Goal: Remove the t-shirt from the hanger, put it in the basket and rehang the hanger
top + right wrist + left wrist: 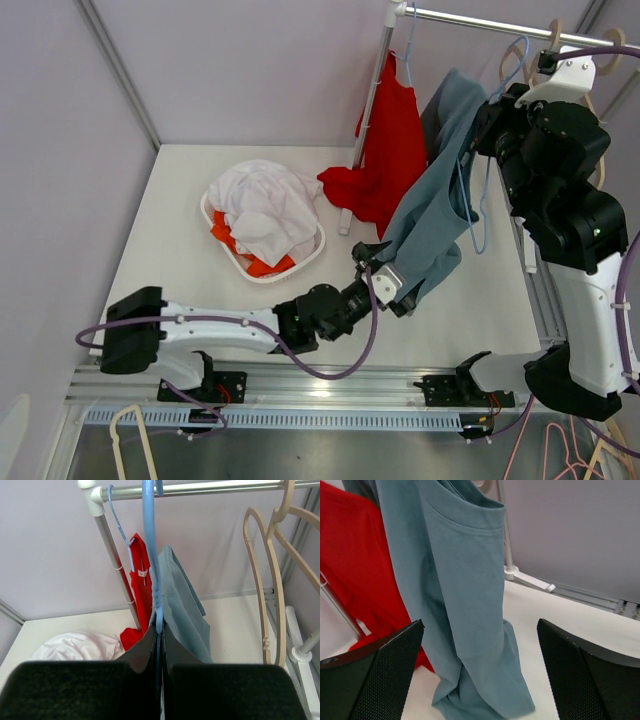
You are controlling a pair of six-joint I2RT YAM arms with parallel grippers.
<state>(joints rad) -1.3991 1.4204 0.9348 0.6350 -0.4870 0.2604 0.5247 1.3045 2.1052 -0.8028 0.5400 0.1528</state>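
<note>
Grey-blue cotton t-shirt [465, 605] hangs just beyond the wide-open, empty left gripper [480, 625] — grasp its hem and pull towards lower left while the right gripper [159, 650] pinches the thin light-blue hanger [148, 530].

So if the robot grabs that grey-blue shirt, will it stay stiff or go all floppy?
Probably floppy: the shirt hangs in soft folds and crumples at the bottom. It is likely light too, since one thin hanger carries it. If pushed, it would probably swing or bunch up, not tip or roll.
</note>
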